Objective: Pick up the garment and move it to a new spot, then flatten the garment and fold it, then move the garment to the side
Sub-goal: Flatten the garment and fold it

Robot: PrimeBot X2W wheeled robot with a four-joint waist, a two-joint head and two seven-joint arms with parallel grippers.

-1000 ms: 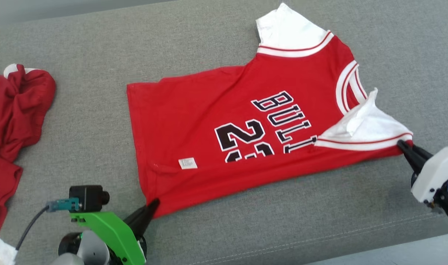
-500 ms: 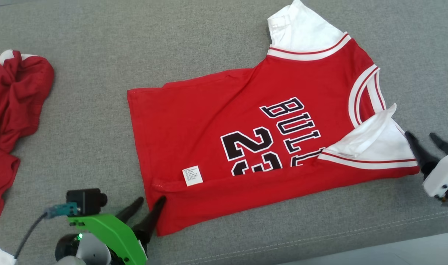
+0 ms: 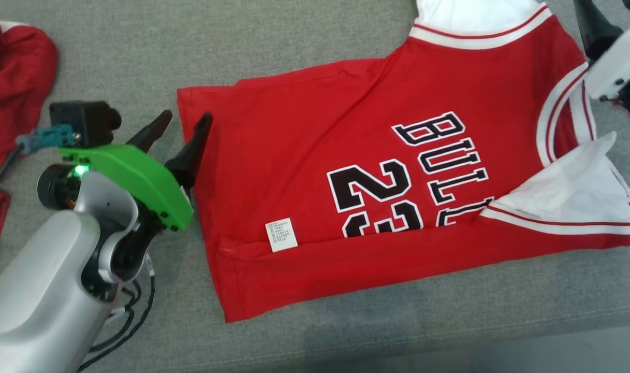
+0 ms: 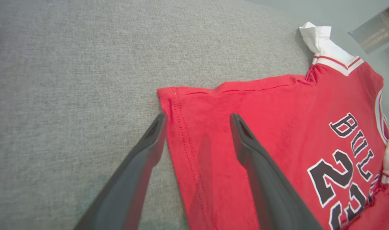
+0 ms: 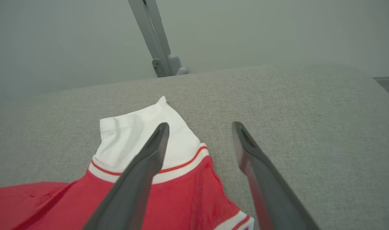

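The garment, a red jersey [image 3: 346, 145] with white sleeves and black "BULLS 23" lettering, lies flat on the grey cushion, its near long edge folded up over the print. My left gripper [image 3: 187, 115] is open at the jersey's hem near the far left corner. In the left wrist view this gripper [image 4: 198, 117] straddles the hem of the jersey [image 4: 277, 105], one finger off the cloth and one over it. My right gripper [image 3: 610, 10] stands open at the far right. The right wrist view has that gripper [image 5: 199, 125] above the far white sleeve [image 5: 133, 134]. Neither holds cloth.
A second, darker red garment [image 3: 14, 67] lies crumpled at the left edge of the grey cushion [image 3: 113, 52]. The cushion's front seam and the floor [image 3: 449, 357] run along the bottom. A grey metal post [image 5: 152, 38] stands behind the cushion.
Both grippers opened and let go of the jersey's near corners, leaving the near edge folded over. Both arms then moved toward the jersey's far edge. The head camera also shifted.
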